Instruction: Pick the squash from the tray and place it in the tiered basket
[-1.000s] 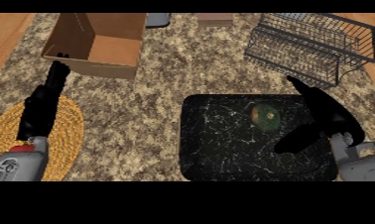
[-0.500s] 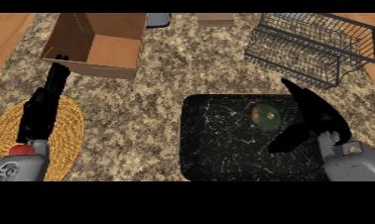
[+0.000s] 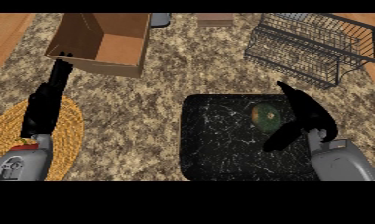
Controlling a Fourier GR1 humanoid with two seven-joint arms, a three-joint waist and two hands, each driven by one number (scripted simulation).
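The right hand point(image 3: 307, 114) hangs over the right part of the tray point(image 3: 219, 153), fingers straight and pointing away from the robot, thumb spread down and toward the robot, so the hand is open around nothing. It sits just beside the squash point(image 3: 267, 117), on its right, and whether a finger touches it cannot be told. That placement reads as the approach for a grasp: the gap between fingers and thumb faces the squash, ready to close round it from the side.

The squash lies on the dark, marbled tray, in its upper right area. It is small and rounded, dark green with an orange-yellow patch on its left face and a pale spot near its middle.

Beyond the tray, up and to the right, stands the black wire tiered basket point(image 3: 307, 44), well apart from the squash, so a lift and carry lies ahead. A cardboard box point(image 3: 102, 44) stands open at the upper left. The left hand point(image 3: 51, 99) rests over the woven mat point(image 3: 70, 134), fingers straight, at the view's left.
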